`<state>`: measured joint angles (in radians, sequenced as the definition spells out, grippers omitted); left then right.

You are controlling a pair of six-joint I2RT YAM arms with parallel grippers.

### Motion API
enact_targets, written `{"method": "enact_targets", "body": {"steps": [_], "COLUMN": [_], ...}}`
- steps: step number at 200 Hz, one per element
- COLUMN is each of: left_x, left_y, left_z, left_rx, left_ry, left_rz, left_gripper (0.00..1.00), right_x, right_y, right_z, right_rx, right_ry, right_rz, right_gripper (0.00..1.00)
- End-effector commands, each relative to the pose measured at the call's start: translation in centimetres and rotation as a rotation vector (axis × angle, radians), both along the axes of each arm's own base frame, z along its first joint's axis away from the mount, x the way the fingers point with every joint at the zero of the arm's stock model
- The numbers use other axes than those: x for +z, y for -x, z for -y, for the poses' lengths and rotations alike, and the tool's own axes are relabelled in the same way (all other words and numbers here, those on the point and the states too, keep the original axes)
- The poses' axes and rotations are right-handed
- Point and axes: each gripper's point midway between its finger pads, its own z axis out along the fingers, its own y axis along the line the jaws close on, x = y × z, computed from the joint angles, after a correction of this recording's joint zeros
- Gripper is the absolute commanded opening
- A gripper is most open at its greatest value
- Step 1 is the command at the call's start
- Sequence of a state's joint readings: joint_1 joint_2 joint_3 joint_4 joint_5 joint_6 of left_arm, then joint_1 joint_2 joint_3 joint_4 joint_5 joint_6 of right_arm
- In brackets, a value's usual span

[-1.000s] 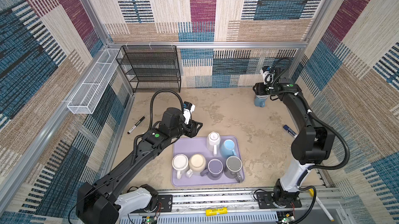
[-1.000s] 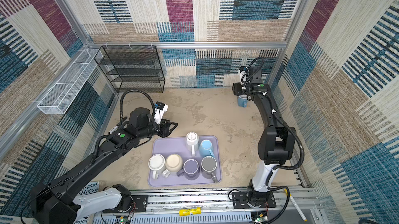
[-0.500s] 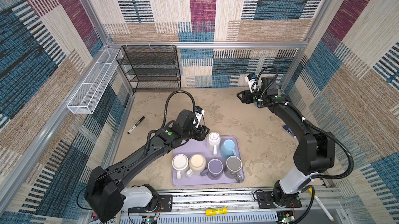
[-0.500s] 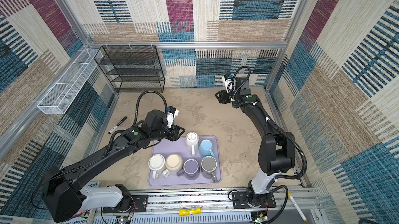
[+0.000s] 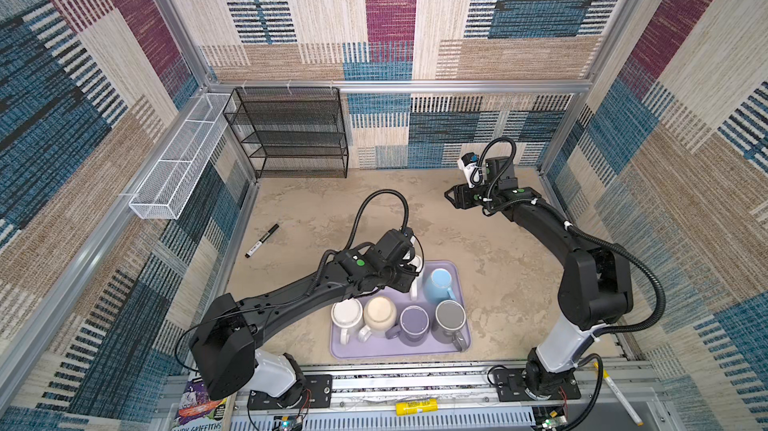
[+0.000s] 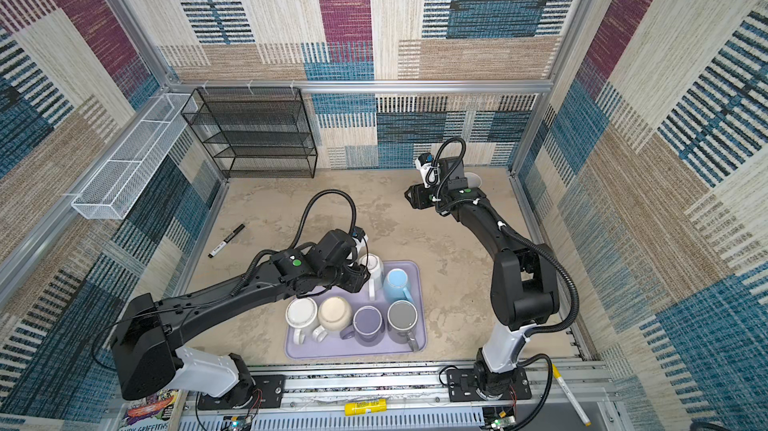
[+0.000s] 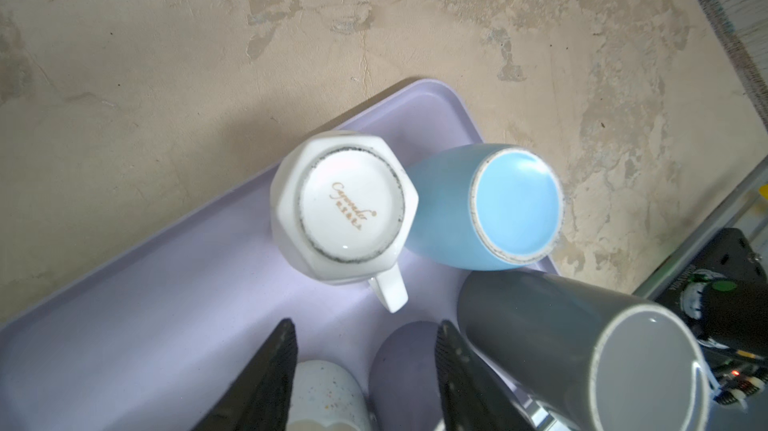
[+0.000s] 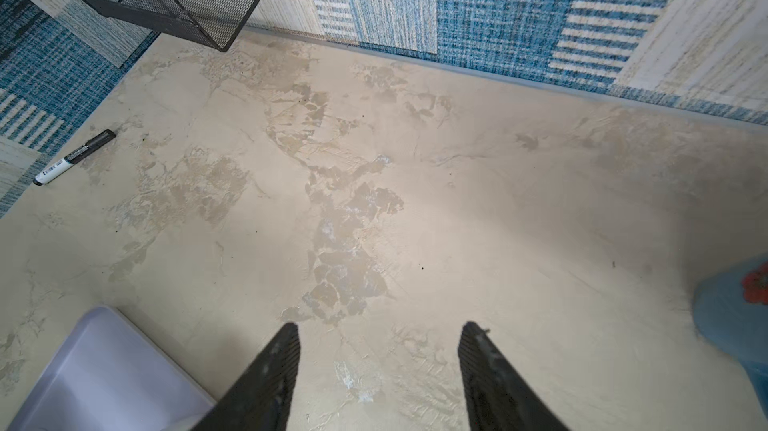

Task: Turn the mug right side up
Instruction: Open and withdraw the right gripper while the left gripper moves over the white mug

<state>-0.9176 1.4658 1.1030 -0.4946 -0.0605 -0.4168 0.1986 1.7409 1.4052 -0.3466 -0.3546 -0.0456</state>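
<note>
left wrist view: the left gripper (image 7: 365,322) hangs partly open and empty over the lavender tray (image 7: 145,316), its jaws just short of the handle of the white mug (image 7: 343,211). the white mug stands base-up on the tray, just beside a light blue mug (image 7: 478,208). the right gripper (image 8: 381,325) is parted too and holds nothing, above the bench (image 8: 415,159) apart from the tray.

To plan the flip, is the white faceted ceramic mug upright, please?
Upside down: the white faceted ceramic mug shows its stamped base facing up.
</note>
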Motion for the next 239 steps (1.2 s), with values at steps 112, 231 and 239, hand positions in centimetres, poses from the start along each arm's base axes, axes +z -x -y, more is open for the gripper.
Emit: {"method": "enact_targets", "body": {"steps": [112,231,239], "left_x": [-4.6,-6.2,-6.3], "left_y": [0.2,-0.3,-0.3], "left_z": [1.3,-1.0,-1.1], "left_rx": [0.107,0.139,0.139], "left_ry": [-0.14,-0.252,-0.255], "left_rz": [-0.048,-0.023,-0.024], "left_gripper": [0.53,0.51,0.51], "right_x": [-0.2,-0.7,-0.8], "right_y": [-0.1,0.5,0.5], "right_z": [-0.3,-0.3,-0.3], "right_rx": [-0.006,-0.002,-0.002], "right_ry": [0.016,0.015,0.015], "right_rz": [0.014,0.006,0.002], "right_gripper": [0.64,0.64,0.64]}}
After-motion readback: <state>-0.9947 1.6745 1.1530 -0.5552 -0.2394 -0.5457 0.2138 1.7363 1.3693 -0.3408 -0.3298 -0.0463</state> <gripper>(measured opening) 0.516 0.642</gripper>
